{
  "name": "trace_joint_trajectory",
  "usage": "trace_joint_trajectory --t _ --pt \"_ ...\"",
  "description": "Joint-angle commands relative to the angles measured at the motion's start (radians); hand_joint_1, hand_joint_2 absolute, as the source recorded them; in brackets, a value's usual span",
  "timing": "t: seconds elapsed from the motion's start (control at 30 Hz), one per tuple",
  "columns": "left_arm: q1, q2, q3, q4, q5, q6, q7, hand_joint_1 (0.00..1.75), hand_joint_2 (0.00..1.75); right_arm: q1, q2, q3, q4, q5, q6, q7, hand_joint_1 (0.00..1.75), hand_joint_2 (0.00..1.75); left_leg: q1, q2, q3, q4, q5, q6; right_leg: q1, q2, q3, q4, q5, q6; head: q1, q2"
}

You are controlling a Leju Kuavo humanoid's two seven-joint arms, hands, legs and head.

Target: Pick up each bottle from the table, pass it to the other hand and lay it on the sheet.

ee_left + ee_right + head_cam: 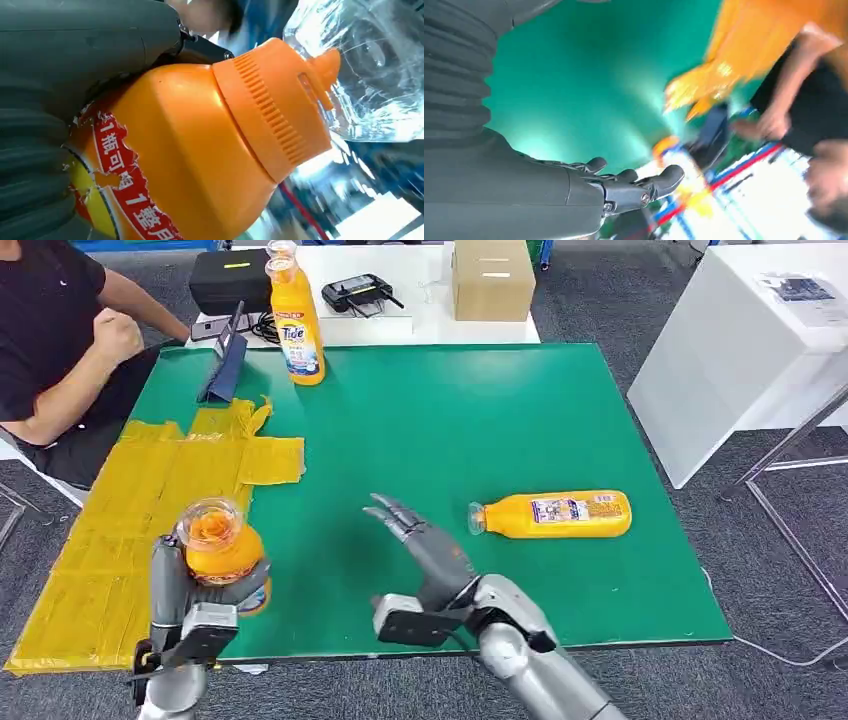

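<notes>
Green table [450, 420], large, takes most of the head view. Yellow sheet [130, 530] covers its left part, crumpled at the far edge, reaching under and beyond the left hand. Person in black [50, 340] seated at the far left corner, well away from both hands.

Right hand [420, 540]: holding nothing, fingers [390, 512] spread and extended, pointing toward the sheet, above bare green. Lying bottle [552, 515] is on its side just beside the back of that hand, cap end nearest it, not touching; fingers point away from it.

Left hand [205, 585]: wrapped around an orange bottle [215, 545], held upright, cap toward the camera. Grip is on the upper body; shoulder and cap stick out past the fingers. Left wrist view confirms it: thumb against the bottle's labelled body [165, 160], ribbed cap clear of the hand. Held at the sheet's near edge, by the boundary with the green.

Third bottle, standing Tide bottle [297, 325], far from both hands at the table's far edge beyond the sheet.
</notes>
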Motion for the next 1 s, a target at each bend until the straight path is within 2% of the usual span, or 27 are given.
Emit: trace_joint_trajectory --t 0.03,0.13,0.17,0.2,0.27,0.43,0.47,0.5,0.53,0.6,0.67,0.87,0.9,0.93,1.0 --pt "-0.023 0.038 -0.027 0.114 -0.575 0.198 0.206 1.75 1.75 -0.064 -0.205 -0.164 -0.11 0.014 0.031 0.012 0.0 1.75 -0.004 -0.007 0.004 -0.004 0.001 0.004 -0.004 -0.003 0.004 -0.001 -0.002 0.002 0.0 0.0" --pt "-0.034 0.036 -0.028 0.135 -0.627 0.198 0.219 1.75 1.75 -0.082 -0.22 -0.184 -0.106 0.007 0.041 0.014 0.0 1.75 -0.003 -0.003 0.002 -0.002 0.0 0.002 -0.003 -0.001 0.001 0.0 -0.001 0.001 0.0 0.0" --pt "-0.039 0.053 -0.045 0.174 -0.76 0.198 0.273 1.75 1.75 -0.088 -0.219 -0.195 -0.105 0.008 0.039 0.012 0.0 1.75 -0.004 -0.006 0.002 -0.003 0.001 0.003 -0.005 -0.003 0.002 0.0 -0.001 0.002 0.0 0.0" --pt "-0.049 0.086 -0.088 0.228 -0.845 0.198 0.347 1.75 1.75 -0.107 -0.227 -0.197 -0.09 0.009 0.043 0.016 0.0 1.75 -0.005 -0.008 0.004 -0.004 0.001 0.004 -0.005 -0.004 0.004 -0.001 -0.001 0.002 0.0 0.0" --pt "-0.093 0.256 -0.27 0.331 -0.851 0.198 0.526 1.75 1.75 -0.149 -0.231 -0.206 -0.041 0.001 0.062 0.028 0.0 1.75 -0.005 -0.006 0.004 -0.005 0.002 0.003 -0.005 -0.002 0.003 -0.001 0.0 0.001 0.0 0.0" --pt "-0.093 0.256 -0.27 0.331 -0.851 0.198 0.526 1.75 1.75 -0.149 -0.231 -0.206 -0.041 0.001 0.062 0.028 0.0 1.75 -0.004 -0.005 0.005 -0.005 0.002 0.004 -0.004 -0.001 0.003 -0.001 0.0 0.001 0.0 0.0" --pt "-0.161 0.377 -0.46 0.438 -0.851 0.198 0.685 1.75 1.75 -0.178 -0.227 -0.2 0.001 0.0 0.076 0.032 0.0 1.75 -0.003 -0.003 0.003 -0.003 0.001 0.003 -0.003 -0.001 0.002 0.0 0.0 0.001 0.0 0.0" --pt "-0.236 0.418 -0.656 0.548 -0.851 0.198 0.823 1.75 1.75 -0.209 -0.217 -0.193 0.04 -0.001 0.084 0.035 0.0 1.75 -0.004 -0.005 0.004 -0.005 0.002 0.004 -0.004 -0.001 0.003 -0.001 -0.001 0.002 0.0 0.0" --pt "-0.26 0.395 -0.692 0.635 -0.851 0.196 0.802 1.75 1.75 -0.245 -0.205 -0.186 0.086 -0.002 0.101 0.043 0.0 1.75 -0.003 -0.006 0.002 -0.003 0.003 0.003 -0.003 -0.004 0.002 0.001 0.0 0.001 0.0 0.0" --pt "-0.304 0.349 -0.677 0.808 -0.851 0.188 0.684 1.75 1.75 -0.321 -0.178 -0.169 0.199 -0.017 0.15 0.048 0.0 1.75 -0.005 -0.011 0.005 -0.006 0.005 0.005 -0.005 -0.006 0.004 -0.001 0.0 0.002 0.0 0.0" --pt "-0.389 0.359 -0.768 0.976 -0.851 0.122 0.708 1.75 1.75 -0.383 -0.169 -0.14 0.297 -0.031 0.201 0.044 0.0 1.75 -0.005 -0.003 0.006 -0.007 0.005 0.005 -0.005 0.002 0.003 -0.002 0.002 0.002 -0.001 0.0" --pt "-0.409 0.349 -0.756 1.02 -0.851 0.147 0.691 1.75 1.75 -0.385 -0.17 -0.135 0.313 -0.035 0.198 0.033 0.0 1.75 -0.007 -0.007 0.006 -0.005 0.005 0.006 -0.008 -0.002 0.006 0.001 0.001 0.002 0.0 0.0" --pt "-0.421 0.366 -0.813 1.012 -0.851 0.126 0.743 0.0 1.75 -0.386 -0.18 -0.122 0.307 -0.039 0.216 0.041 0.0 1.75 -0.008 -0.008 0.008 -0.008 0.007 0.007 -0.01 -0.003 0.009 0.0 0.002 0.002 0.0 0.0" --pt "-0.433 0.364 -0.823 1.029 -0.851 0.105 0.759 0.0 1.75 -0.391 -0.18 -0.114 0.32 -0.038 0.223 0.048 0.0 1.75 -0.007 -0.009 0.007 -0.004 0.005 0.006 -0.009 -0.005 0.008 0.002 0.001 0.002 0.0 0.0" --pt "-0.479 0.384 -0.92 1.077 -0.851 0.1 0.852 0.0 1.75 -0.398 -0.178 -0.1 0.363 -0.046 0.226 0.043 0.0 1.75 -0.008 -0.009 0.008 -0.007 0.007 0.007 -0.01 -0.002 0.009 0.0 0.004 0.002 0.0 0.0"
